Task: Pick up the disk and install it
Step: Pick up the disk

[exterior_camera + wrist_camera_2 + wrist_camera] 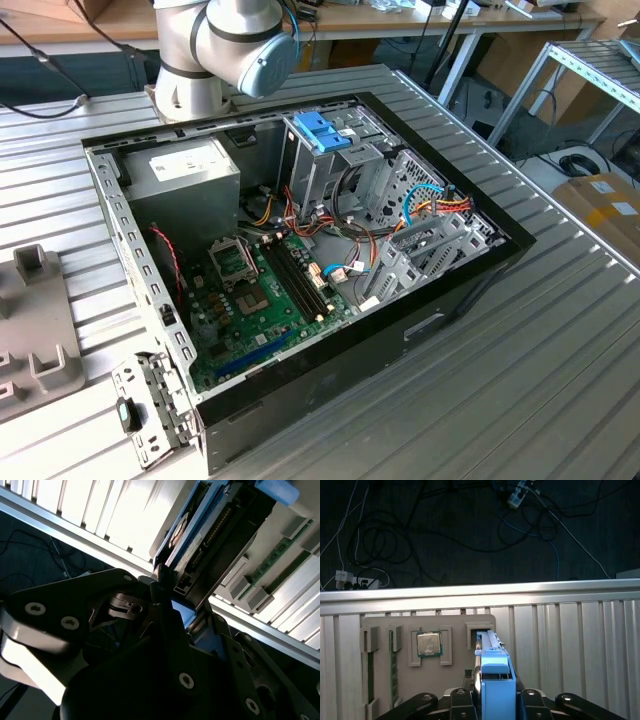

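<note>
Ribbed metal table [560, 330] carrying an open computer case [400, 335], which lies on its side so that its inside faces up and can be reached from above. The exterior view supplies the case's board, cables and drive cage [340, 160]. It also shows the grey tray [40, 340] lying on the table at that view's left, well apart from the case.

In the first wrist view the disk [494, 680] hangs in the gripper, lifted above the tray. The gripper [495, 696] pinches it, one finger tight against each side of its blue frame. The disk has left its slot.

The second wrist view adds the disk's connector end, seen from the opposite side.

A processor chip [429, 643] and a memory stick [394, 670] sit in neighbouring tray recesses.
</note>
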Robot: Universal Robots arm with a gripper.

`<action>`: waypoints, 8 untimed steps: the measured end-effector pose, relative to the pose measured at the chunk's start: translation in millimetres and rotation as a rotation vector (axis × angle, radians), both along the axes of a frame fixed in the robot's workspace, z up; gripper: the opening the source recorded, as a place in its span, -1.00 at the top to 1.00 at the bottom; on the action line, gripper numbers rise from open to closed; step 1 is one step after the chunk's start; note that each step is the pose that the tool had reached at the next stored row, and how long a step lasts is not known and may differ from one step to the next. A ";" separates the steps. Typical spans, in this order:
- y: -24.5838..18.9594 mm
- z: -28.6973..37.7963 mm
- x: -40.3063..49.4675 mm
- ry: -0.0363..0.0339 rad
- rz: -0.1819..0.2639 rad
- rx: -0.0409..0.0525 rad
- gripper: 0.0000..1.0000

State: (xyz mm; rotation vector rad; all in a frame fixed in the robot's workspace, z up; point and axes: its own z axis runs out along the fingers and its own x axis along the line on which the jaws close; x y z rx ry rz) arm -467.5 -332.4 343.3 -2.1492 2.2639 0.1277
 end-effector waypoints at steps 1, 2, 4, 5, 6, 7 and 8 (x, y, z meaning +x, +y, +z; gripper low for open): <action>0.0 1.0 0.0 0.0000 0.000 0.0005 0.25; 0.0 1.5 0.0 -0.0001 0.000 0.0008 0.25; 0.0 3.0 0.0 0.0000 0.000 0.0014 0.25; 0.0 3.5 0.0 0.0000 0.000 0.0016 0.25; 0.0 4.5 0.0 -0.0001 0.000 0.0020 0.25; 0.0 5.5 0.0 0.0000 0.000 0.0024 0.25; 0.0 6.4 0.0 0.0000 0.000 0.0028 0.25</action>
